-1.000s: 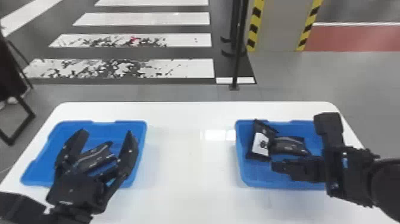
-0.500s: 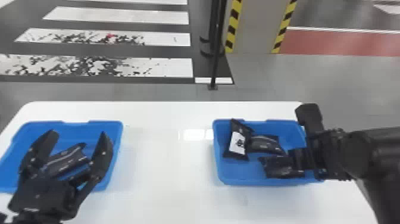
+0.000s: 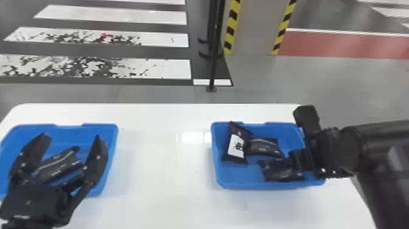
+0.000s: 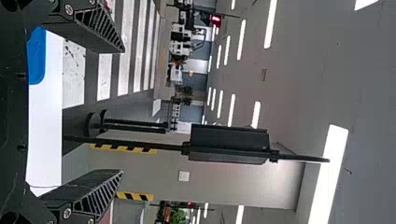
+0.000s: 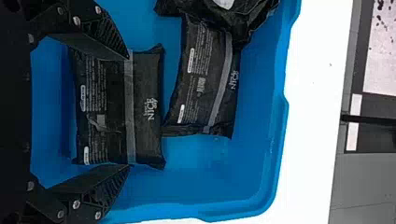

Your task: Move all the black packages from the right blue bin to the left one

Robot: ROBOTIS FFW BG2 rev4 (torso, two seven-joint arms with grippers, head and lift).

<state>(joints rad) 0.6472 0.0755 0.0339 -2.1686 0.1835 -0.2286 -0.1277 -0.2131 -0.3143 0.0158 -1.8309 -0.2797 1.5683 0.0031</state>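
L gripper (image 3: 72,137), lower left: jaws wide, empty. R gripper (image 3: 301,160), lower right: jaws wide over blk pkg (image 3: 278,171), ungripped.

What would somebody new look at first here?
Probably the two bright blue bins, one left and one right on the white table. Then the three black packages in the right bin, with the robot's right end effector around one.
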